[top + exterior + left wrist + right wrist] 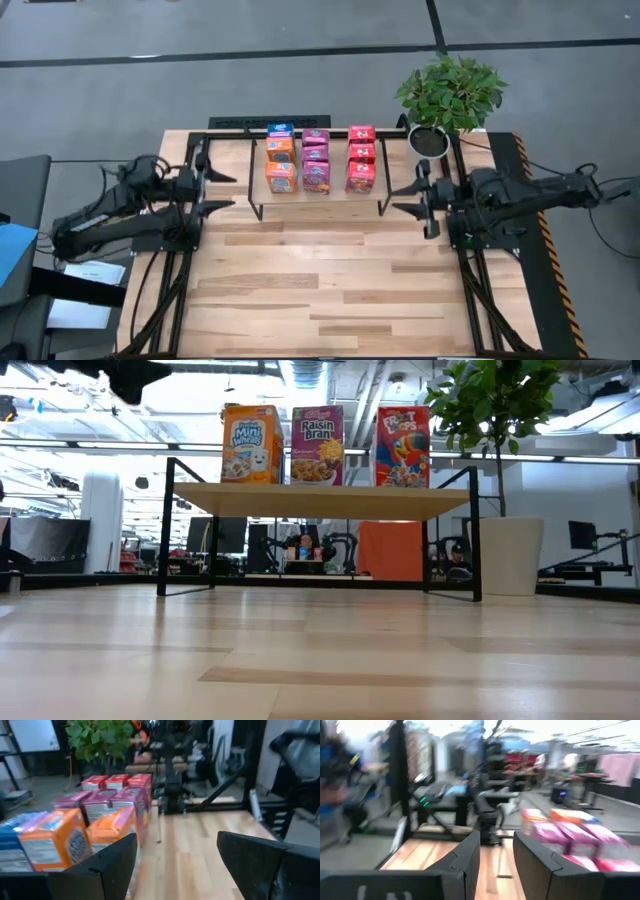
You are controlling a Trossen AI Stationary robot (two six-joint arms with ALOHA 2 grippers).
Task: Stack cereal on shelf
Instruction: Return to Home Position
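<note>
Your left gripper (pixel 230 191) hangs wide open beside the shelf (pixel 320 501). From above, nine cereal boxes (pixel 316 160) sit on it in three rows; the low view only catches three fronts. Your right gripper (pixel 396 200) is open too, a bit narrower, empty, off the shelf's right end.

You can read three box fronts on the shelf (pixel 320 502) in the low view: "Mini Wheats" on the orange box (pixel 251 444), "Raisin Bran" on the magenta box (pixel 317 445), and "Froot Loops" on the red box (pixel 402 447).
</note>
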